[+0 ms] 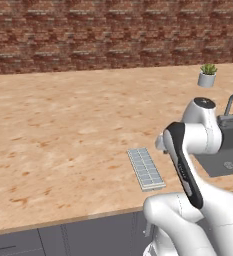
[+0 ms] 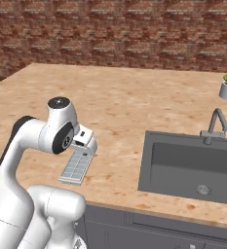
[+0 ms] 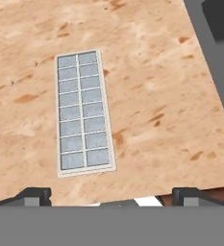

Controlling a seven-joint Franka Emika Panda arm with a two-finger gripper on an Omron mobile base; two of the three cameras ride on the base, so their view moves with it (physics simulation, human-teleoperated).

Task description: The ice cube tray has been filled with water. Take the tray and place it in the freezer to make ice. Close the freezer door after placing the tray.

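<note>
One ice cube tray (image 3: 84,113) lay flat on desk (image 3: 156,72), long axis running front edge to back; claw (image 3: 111,196) wide open, empty, above it.

Bright, even, shadowless rendered light; slightly soft.

Pale ice cube tray (image 3: 84,111) lies flat on the counter

sink (image 1: 227,162): cut by right edge | ice cube tray (image 2: 78,166): (far end) behind arm
</note>
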